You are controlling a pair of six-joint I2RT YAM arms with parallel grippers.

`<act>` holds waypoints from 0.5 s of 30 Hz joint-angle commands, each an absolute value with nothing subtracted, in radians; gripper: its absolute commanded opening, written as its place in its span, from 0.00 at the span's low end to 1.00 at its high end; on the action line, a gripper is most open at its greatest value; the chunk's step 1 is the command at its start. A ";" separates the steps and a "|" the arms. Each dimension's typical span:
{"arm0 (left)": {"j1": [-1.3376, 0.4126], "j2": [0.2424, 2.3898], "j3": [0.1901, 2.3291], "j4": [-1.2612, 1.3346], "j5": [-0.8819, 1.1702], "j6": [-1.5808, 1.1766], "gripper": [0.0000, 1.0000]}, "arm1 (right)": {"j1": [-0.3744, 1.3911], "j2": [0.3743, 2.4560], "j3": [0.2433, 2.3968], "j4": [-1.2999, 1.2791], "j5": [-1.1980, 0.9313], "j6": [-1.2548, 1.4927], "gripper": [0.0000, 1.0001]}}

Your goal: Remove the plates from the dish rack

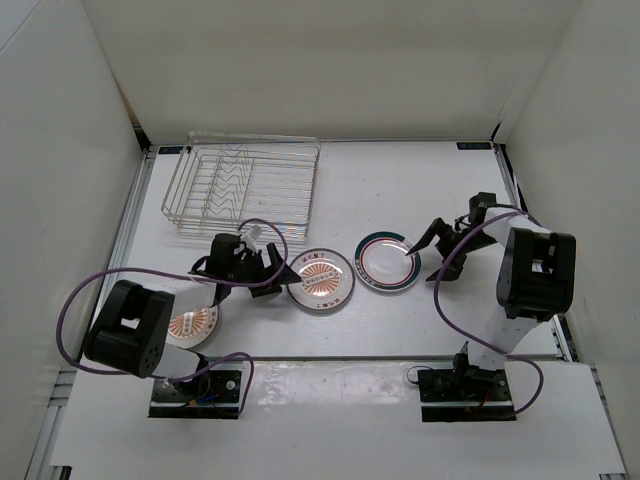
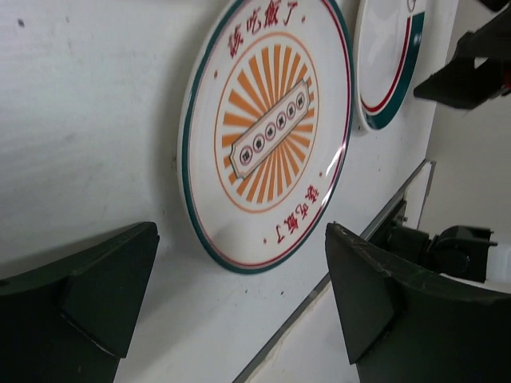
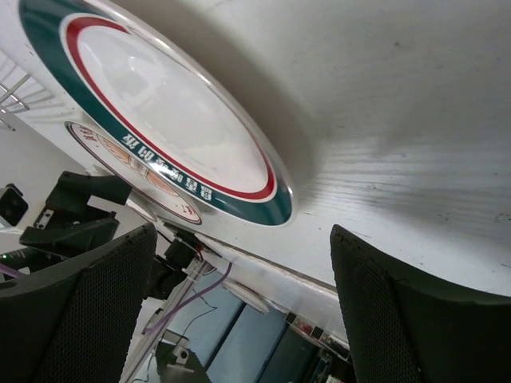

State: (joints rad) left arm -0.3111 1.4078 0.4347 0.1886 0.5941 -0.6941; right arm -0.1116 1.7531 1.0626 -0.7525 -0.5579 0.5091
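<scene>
Top external: dish rack [image 1: 242,190] empty, plates [image 1: 320,279] flat on worktop [image 1: 450,180]. Left tool [image 1: 275,278] and right tool [image 1: 425,250] spread, holding nothing. Unloading judged finished; next, back both away.

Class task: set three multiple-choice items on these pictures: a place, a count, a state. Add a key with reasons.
1. Where is the green-rimmed plate? A in the dish rack B on the table, right of a sunburst plate C in a tool
2. How many plates are on the table? A one B two C three
3. How is the right tool? A open B shut on a plate C shut on nothing
Key: 1 B: it lies flat there, the dish rack empty. 2 C: the third plate peeks from under the left arm. 3 A: its fingers stand apart, nothing between.
</scene>
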 commanded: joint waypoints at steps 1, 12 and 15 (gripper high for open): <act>-0.318 1.482 0.445 0.179 0.462 -0.735 0.97 | -0.126 1.732 1.045 -0.742 -0.594 0.508 0.90; -0.316 1.505 0.390 0.262 0.506 -0.795 0.69 | -0.144 1.755 1.035 -0.721 -0.615 0.519 0.90; -0.317 1.508 0.390 0.285 0.521 -0.787 0.61 | -0.149 1.755 1.037 -0.726 -0.615 0.515 0.90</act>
